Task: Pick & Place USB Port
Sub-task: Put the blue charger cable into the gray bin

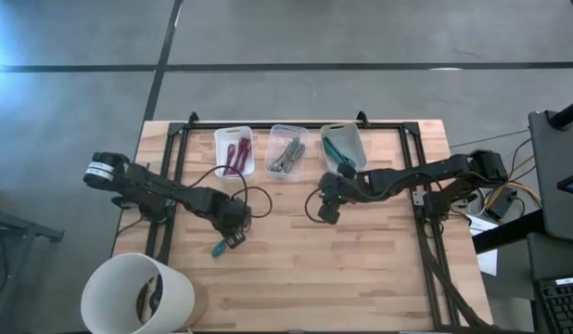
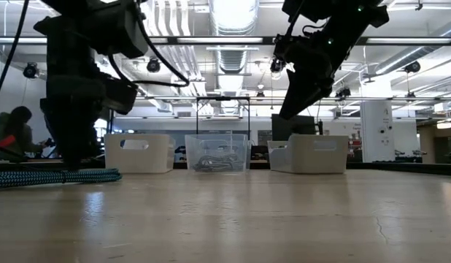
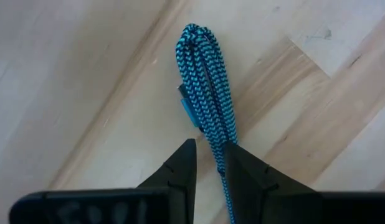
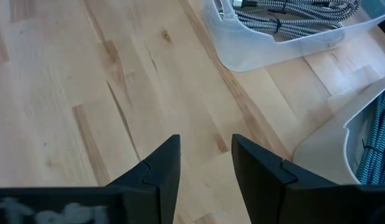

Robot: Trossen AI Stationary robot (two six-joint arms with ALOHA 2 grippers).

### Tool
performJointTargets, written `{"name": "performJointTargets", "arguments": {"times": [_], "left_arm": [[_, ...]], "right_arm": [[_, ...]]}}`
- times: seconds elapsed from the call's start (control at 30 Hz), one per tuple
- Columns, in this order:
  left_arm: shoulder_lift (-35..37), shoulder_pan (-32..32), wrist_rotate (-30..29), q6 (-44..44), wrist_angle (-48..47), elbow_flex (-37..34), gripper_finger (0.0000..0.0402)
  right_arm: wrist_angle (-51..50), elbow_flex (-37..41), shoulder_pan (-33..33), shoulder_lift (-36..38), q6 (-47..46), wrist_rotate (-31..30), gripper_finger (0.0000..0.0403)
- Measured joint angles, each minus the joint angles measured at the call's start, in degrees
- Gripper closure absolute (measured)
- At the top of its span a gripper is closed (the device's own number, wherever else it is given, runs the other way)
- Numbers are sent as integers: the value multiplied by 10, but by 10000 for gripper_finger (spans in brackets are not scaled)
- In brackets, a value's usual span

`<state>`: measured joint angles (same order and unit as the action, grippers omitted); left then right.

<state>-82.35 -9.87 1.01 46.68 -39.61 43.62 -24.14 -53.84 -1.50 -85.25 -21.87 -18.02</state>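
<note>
A coiled teal-and-black braided USB cable (image 3: 205, 87) lies on the wooden table (image 1: 361, 269), left of centre. My left gripper (image 3: 210, 148) stands over it, pointing down, part open above one end of the bundle; the high view shows the same gripper (image 1: 233, 236) and cable (image 1: 218, 247). The bundle's looped end stretches away from the fingers along the tabletop (image 2: 58, 176). My right gripper (image 4: 205, 140) hangs open above bare wood near the table's middle (image 1: 328, 210), slanting down, with nothing between its fingers. My left gripper hovers over the cable bundle near one end (image 3: 218, 149), not yet gripping it. The fingers come from above, pointing down, one on each side of the bundle. The looped end (image 3: 195, 37) lies flat on the table ahead of them.
Three bins stand in a row at the far edge: a white one with maroon cables (image 1: 235, 151), a clear one with grey cables (image 1: 287, 150) and a white one with teal cables (image 1: 343, 146). A large white bucket (image 1: 138, 295) sits at the near left corner.
</note>
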Motion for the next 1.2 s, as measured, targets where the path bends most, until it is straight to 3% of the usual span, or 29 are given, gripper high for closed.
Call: {"name": "performJointTargets", "arguments": {"times": [0.27,0.87,1.2], "left_arm": [[0,0,34,-21,90,-21,328],[0,-1,58,-61,99,-12,328],[-12,0,70,-58,176,-37,328]], "right_arm": [[0,0,0,0,0,0,271],[0,0,0,0,0,0,272],[0,0,0,0,0,0,268]]}}
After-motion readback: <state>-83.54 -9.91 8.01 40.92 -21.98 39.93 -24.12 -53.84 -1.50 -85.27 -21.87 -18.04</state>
